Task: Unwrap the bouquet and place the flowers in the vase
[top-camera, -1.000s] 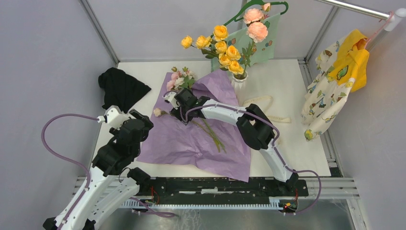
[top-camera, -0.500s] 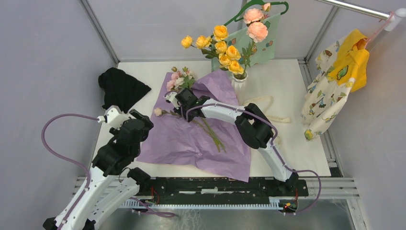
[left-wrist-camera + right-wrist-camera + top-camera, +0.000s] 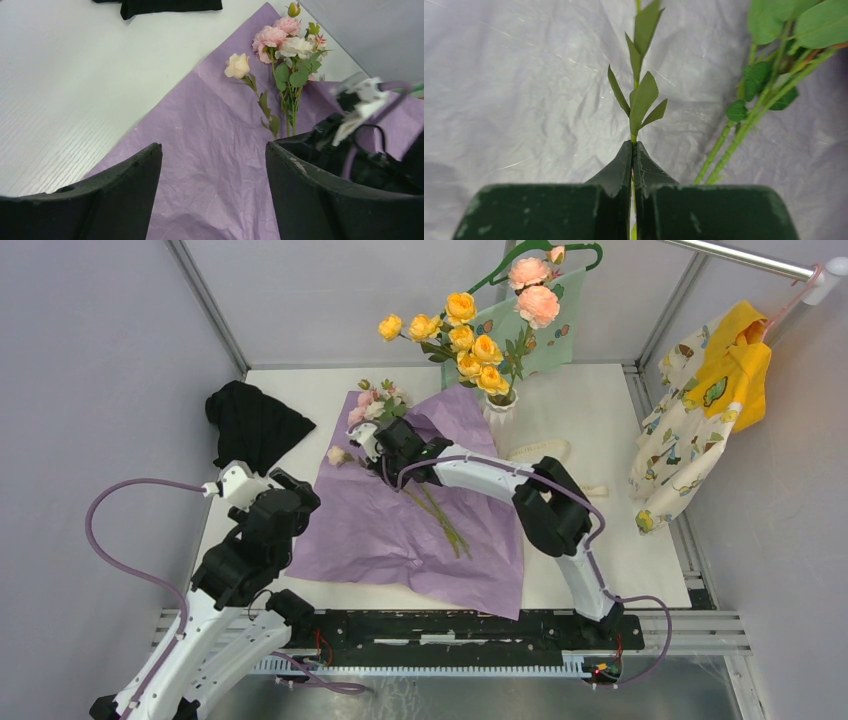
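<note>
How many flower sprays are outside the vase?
2: a cream rose at the purple paper's left edge, stem pinched in the right gripper, and a pink-and-white spray just beyond it. The arm may hide more.

Lab test cell (grey panels (image 3: 90,360)), framed table (image 3: 600,410)

bare purple paper (image 3: 380,535) before the left claw (image 3: 212,195); vase (image 3: 499,407) and right arm (image 3: 480,475) beyond
</note>
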You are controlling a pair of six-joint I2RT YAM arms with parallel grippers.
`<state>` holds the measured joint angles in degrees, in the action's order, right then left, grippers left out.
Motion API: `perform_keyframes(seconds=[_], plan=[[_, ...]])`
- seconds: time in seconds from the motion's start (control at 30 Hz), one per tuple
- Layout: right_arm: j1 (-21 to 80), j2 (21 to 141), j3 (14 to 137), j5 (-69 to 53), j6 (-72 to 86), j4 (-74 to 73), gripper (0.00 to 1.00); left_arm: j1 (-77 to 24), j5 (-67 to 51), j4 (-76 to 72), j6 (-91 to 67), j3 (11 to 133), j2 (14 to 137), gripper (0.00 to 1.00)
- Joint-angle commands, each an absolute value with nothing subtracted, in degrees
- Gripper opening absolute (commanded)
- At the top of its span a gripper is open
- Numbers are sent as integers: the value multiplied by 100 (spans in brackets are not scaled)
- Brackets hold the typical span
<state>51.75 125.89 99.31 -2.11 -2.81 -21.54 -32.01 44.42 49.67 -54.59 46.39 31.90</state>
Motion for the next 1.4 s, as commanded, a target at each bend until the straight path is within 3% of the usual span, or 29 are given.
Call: perform_keyframes(seconds=[0.0,0.53,0.83,1.1,1.37], plan=[[5166,11430,9667,-537,-33,-1277,1,-3212,4507,4860,-5546,4690,3120,82],[5131,9447,8900,-784,165,-119,0,-3211,4562,4896,-5528,4667,3068,82],[5115,8321,8608,503,-683,566,0,-3214,4544,4895,-5528,4711,3124,82],[5046,7276,7553,2022,-1899,2425,0,-3212,4504,4840,-5528,4684,3167,82],[4606,7301,7682,2570,-2880,3338,0,-3214,4369,4739,-5558,4643,3294,82]])
